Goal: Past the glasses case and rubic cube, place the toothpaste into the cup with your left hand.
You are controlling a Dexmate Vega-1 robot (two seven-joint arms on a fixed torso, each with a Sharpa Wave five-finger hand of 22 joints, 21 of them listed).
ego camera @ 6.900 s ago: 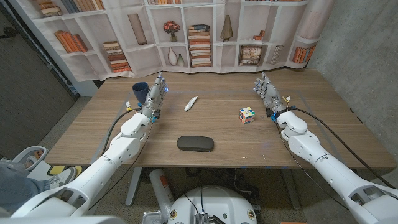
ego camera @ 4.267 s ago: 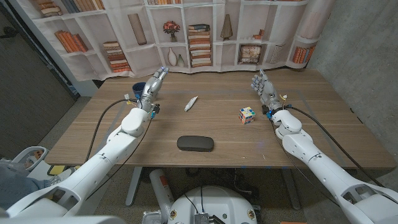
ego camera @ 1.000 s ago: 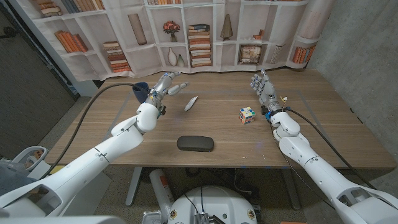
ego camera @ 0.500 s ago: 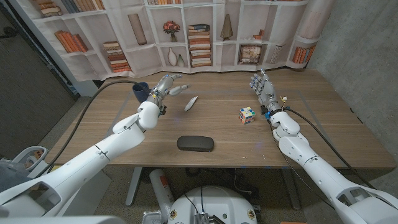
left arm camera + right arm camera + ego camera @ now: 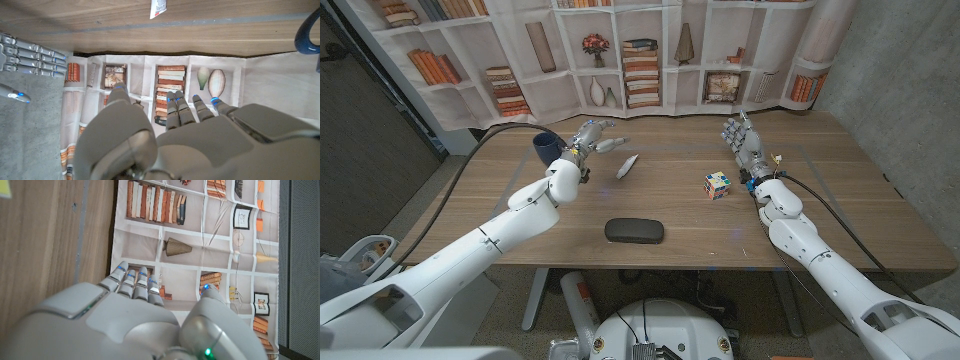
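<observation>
The white toothpaste tube (image 5: 627, 166) lies on the table's far middle; its end (image 5: 159, 8) also shows in the left wrist view. The dark blue cup (image 5: 546, 147) stands at the far left, its handle (image 5: 306, 34) seen from the wrist. My left hand (image 5: 593, 137) hovers between cup and tube, fingers apart and reaching toward the tube, holding nothing. The black glasses case (image 5: 634, 230) lies near the front middle. The Rubik's cube (image 5: 718, 184) sits to the right. My right hand (image 5: 744, 146) stands past the cube, fingers spread, empty.
A bookshelf-print backdrop (image 5: 650, 55) hangs behind the table's far edge. A grey wall (image 5: 910, 90) stands to the right. Bare wood (image 5: 670, 195) lies between the case, the cube and the tube.
My left hand has swung from beside the cup rightward toward the toothpaste, its fingers tipping over toward the tube. The right hand has barely moved.
</observation>
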